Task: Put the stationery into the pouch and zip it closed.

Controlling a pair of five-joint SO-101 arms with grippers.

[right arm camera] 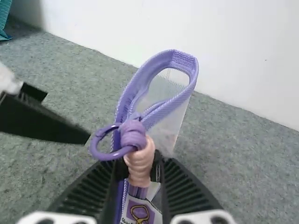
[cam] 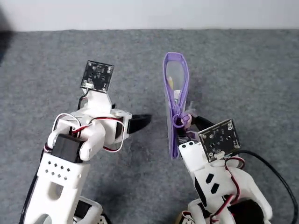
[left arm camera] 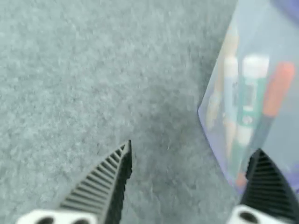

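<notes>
Purple-edged and thin-walled, the pouch (cam: 176,88) is held on edge, stationery (left arm camera: 245,102) inside; whether it touches the mat (cam: 233,70) cannot be told. My right gripper (right arm camera: 135,170) pinches its end by the zipper pull (right arm camera: 133,137); my left gripper (left arm camera: 192,151) gapes beside it (floppy, likely light; I'd hold the stiffer seam (right arm camera: 173,58)).

The surface (cam: 56,60) is covered in grey, felt-like carpet that runs back to a white wall. A clear, purple-edged pouch (cam: 175,88) is held on edge near the middle of the carpet; whether its lower edge rests on the carpet cannot be told. A black cable (cam: 280,175) curves across the right side.
</notes>
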